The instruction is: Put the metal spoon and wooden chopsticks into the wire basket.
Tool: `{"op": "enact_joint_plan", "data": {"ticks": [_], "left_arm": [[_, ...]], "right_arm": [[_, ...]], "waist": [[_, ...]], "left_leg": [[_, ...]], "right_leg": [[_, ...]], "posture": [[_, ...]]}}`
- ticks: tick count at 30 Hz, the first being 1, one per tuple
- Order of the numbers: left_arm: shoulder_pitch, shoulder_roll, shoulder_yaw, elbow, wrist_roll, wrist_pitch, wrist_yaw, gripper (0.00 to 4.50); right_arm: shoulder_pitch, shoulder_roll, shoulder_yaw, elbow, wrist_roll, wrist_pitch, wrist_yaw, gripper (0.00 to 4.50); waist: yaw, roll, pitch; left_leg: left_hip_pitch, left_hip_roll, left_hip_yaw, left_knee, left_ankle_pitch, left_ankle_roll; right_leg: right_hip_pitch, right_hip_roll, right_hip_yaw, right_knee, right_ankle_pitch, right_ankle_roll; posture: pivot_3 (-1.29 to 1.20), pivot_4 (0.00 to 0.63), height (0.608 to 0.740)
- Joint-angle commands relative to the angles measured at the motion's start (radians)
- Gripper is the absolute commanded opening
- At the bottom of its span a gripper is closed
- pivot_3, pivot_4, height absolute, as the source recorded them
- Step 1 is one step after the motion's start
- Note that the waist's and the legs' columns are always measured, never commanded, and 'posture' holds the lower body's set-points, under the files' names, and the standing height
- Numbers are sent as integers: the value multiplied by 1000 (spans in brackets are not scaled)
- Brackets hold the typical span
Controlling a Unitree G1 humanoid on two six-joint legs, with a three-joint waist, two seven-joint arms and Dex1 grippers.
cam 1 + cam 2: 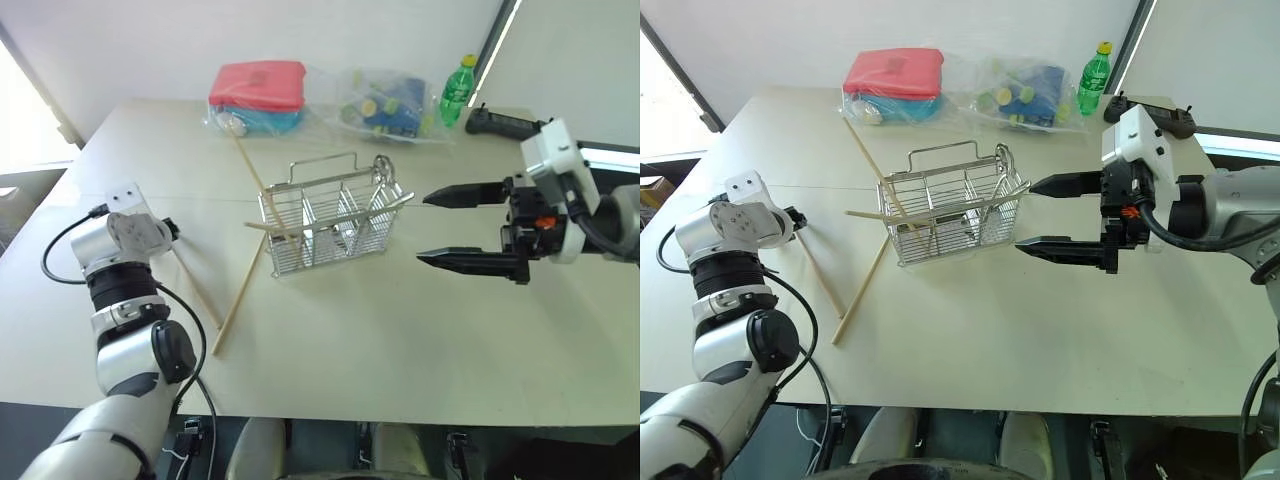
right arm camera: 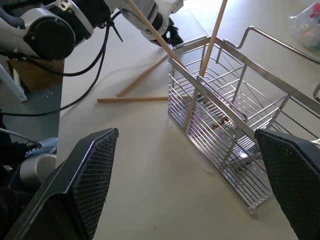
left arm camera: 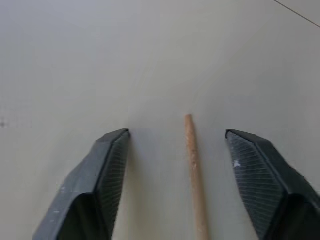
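Down at the left wrist, the camera gives what the head views hide: the left gripper [image 3: 177,150] has its two black fingers apart, straddling the tip of one pale wooden chopstick [image 3: 194,175] lying flat on the beige table [image 1: 400,340], neither pad touching it. From above, I count four chopsticks: two crossing on the table in front of the small silver wire-grid basket [image 1: 330,225], one leaning up out of it toward the back, one leaning up out of it toward the left. The right gripper [image 1: 470,228] hangs beside the basket, fingers spread wide, holding nothing. Its wrist camera catches a shiny glint low inside the basket, possibly the metal spoon, though I can't be sure.
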Motion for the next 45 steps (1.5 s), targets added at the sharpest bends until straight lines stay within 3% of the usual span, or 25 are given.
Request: {"op": "enact_joint_plan", "data": {"ticks": [1,3,4,12,18,22,29,32,38,45], "left_arm": [[1,-35,21,38,-22,15,6,1111],[-1,-44,34,30,-26,20,15,87],[-3,-49,42,27,-28,23,20,32],[-22,-53,74,16,-33,38,33,32],[-86,61,45,38,-48,-132,-72,32],[-203,212,-10,35,-94,-472,-351,32],[-396,318,-38,-29,-242,-678,-652,32],[-429,287,-80,-132,-330,-619,-724,32],[-362,116,-201,-363,-437,-530,-730,32],[-309,-20,-304,-427,-470,-539,-731,32]], "right_arm": [[-12,-8,-35,-24,23,-1,-18,4500],[-14,-10,-35,-22,26,1,-24,4500],[-15,-10,-35,-21,28,3,-28,4500],[-29,-2,-22,-20,51,13,-68,4500],[-12,-1,-36,-21,70,30,-95,4500],[51,-2,-77,-44,88,45,-121,4500],[149,22,-156,-94,148,72,-205,4500],[178,37,-176,-113,169,73,-244,4500],[213,65,-196,-139,203,64,-322,4500],[263,81,-237,-176,254,61,-402,4500]], "waist": [[1,0,0],[2,0,0],[2,0,0],[2,0,0],[-5,-4,2],[-6,-16,9],[-2,-15,8],[-3,-15,8],[-4,-14,9],[-7,-12,10]], "left_leg": [[0,0,0,1,0,0],[-1,0,0,2,0,0],[-1,0,0,2,0,0],[-2,-1,0,3,0,0],[-3,0,0,3,0,0],[-7,2,0,2,0,-1],[-5,1,4,-3,1,-3],[-5,1,3,-3,-1,0],[-3,1,2,0,0,0],[-3,3,2,1,0,1]], "right_leg": [[0,0,0,0,0,0],[1,0,0,0,0,1],[1,0,0,-1,1,1],[1,0,0,-1,1,2],[-1,0,0,-1,1,1],[-5,2,-1,-1,3,-3],[-3,0,-1,-6,5,-3],[-3,0,-1,-6,5,-2],[0,0,-1,-6,3,2],[-1,2,-1,-4,3,0]], "posture": [[0,150,678],[0,150,678],[0,150,678],[0,150,678],[0,150,678],[0,150,678],[0,150,678],[0,150,678],[0,150,678],[0,150,678]]}}
